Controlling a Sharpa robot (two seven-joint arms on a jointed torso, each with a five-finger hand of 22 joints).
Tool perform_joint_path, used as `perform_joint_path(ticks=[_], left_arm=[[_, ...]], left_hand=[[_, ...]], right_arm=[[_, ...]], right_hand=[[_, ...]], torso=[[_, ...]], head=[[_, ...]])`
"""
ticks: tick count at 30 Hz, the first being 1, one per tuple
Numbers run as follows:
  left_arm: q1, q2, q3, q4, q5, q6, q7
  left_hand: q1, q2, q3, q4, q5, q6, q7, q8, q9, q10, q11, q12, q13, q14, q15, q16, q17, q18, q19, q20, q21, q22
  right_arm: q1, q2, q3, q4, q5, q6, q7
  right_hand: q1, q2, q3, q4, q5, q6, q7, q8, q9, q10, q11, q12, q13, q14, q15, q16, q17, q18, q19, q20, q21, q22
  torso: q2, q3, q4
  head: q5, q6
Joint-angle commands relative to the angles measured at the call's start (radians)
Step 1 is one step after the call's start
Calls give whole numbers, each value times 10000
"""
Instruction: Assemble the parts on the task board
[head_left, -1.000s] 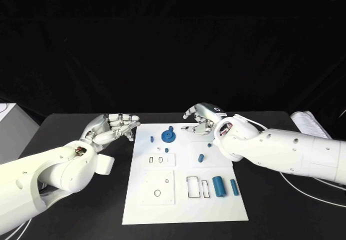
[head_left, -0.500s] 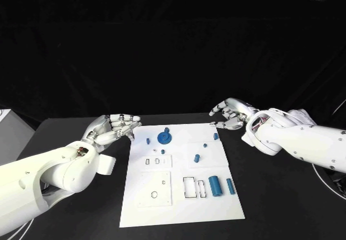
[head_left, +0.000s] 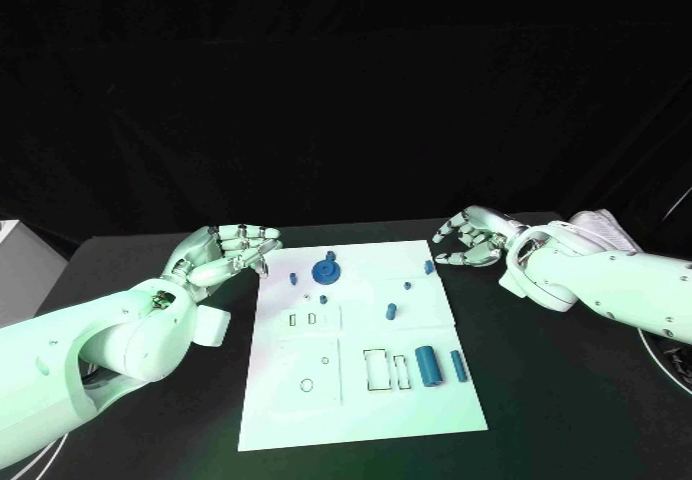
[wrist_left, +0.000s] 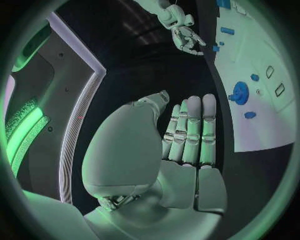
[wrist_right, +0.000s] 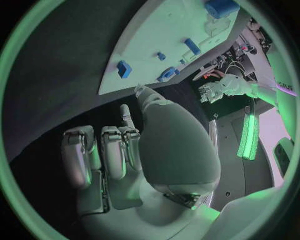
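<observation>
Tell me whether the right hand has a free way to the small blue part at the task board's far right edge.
Probably yes. The right hand hovers just off the white task board, holding nothing, and the small blue part lies right beside it on the board's edge. Nothing stands between them.

Probably a lab, black-draped backdrop (head_left: 346, 110), black table (head_left: 562, 400)

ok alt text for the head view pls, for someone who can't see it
A white task board lies on a black table, carrying small blue parts including a gear. The left hand and right hand flank its far end, off the board.
</observation>
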Motion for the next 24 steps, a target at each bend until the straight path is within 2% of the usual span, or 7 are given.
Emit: perform_joint_path(ticks=[1,5,7,24], left_arm=[[2,18,5,4,-30,209,78],[0,23,5,-4,-37,215,81],[-2,24,5,-7,-40,218,81],[-7,10,5,-30,-63,216,79]], left_hand=[[-51,-28,71,-11,-40,-40,-8,19,11,-23,-9,-8,17,-89,-5,18,-15,141,-81,-4,66,14],[-51,-28,71,-11,-40,-40,-8,19,11,-23,-9,-8,17,-89,-5,18,-15,141,-81,-4,66,14],[-51,-28,71,-11,-40,-40,-8,19,11,-23,-9,-8,17,-89,-5,18,-15,141,-81,-4,66,14],[-40,-35,78,-25,-38,-49,-9,15,13,-35,-7,-13,16,-91,-6,22,-19,142,-90,-4,73,18]], right_arm=[[-70,25,0,-66,-138,398,259],[-169,89,-2,-165,-162,415,253],[-216,130,-2,-201,-176,401,243],[-377,455,-3,-455,-309,431,95]], right_hand=[[102,-17,0,-59,-3,2,3,-15,-10,1048,73,22,2634,1044,13,43,2635,-68,1064,11,22,2634],[121,-17,11,-68,22,-4,4,-20,-16,1048,74,22,2634,1044,13,43,2635,-68,1064,11,22,2634],[133,-14,20,-74,40,-6,5,-23,-19,1048,74,22,2634,1044,14,43,2635,-68,1064,11,22,2634],[179,51,101,-83,118,47,8,-5,-30,1048,79,22,2634,1044,10,43,2635,-68,1064,10,22,2634]], torso=[[31,43,18],[17,30,23],[5,12,29],[-2,-9,25]], head=[[-31,-25],[-32,-73],[-24,-97],[28,-156]])
